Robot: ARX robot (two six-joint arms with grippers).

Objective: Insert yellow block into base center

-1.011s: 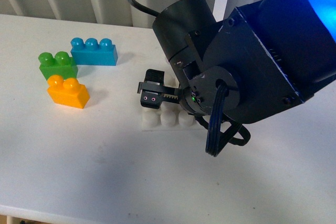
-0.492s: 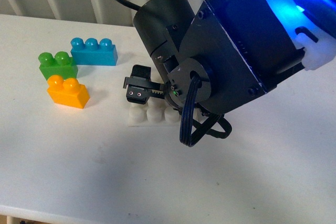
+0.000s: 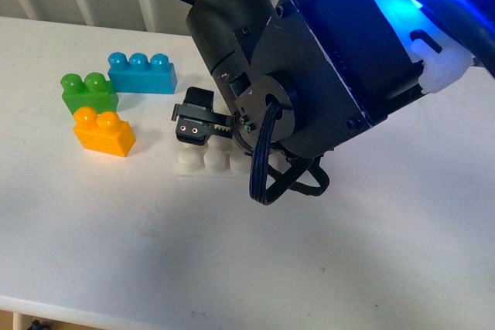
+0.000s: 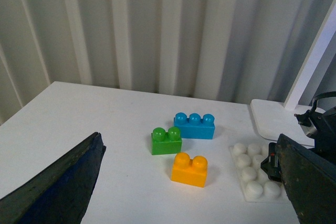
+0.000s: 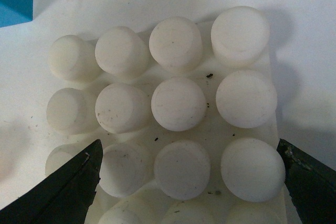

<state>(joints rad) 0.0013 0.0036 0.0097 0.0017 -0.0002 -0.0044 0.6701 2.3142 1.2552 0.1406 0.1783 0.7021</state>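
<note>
The yellow block [image 3: 104,132] [image 4: 189,169] stands free on the white table, upright with two studs on top. To its right lies the white studded base [image 3: 207,161] [image 4: 254,178], its far part hidden by my right arm in the front view. My right gripper [image 3: 199,127] [image 5: 189,150] hangs open just over the base [image 5: 177,103], its fingers astride the studs and holding nothing. My left gripper [image 4: 189,150] is open and empty, set back from the blocks, with the yellow block in the gap between its fingers.
A green two-stud brick [image 3: 89,90] [image 4: 167,140] and a blue three-stud brick [image 3: 141,73] [image 4: 194,125] sit just behind the yellow block. A smooth white lamp foot [image 4: 270,119] stands behind the base. The table's front edge [image 3: 116,311] is near.
My right arm has moved left, towards the yellow block, and the base under it now lies further left. The three bricks have stayed put.
</note>
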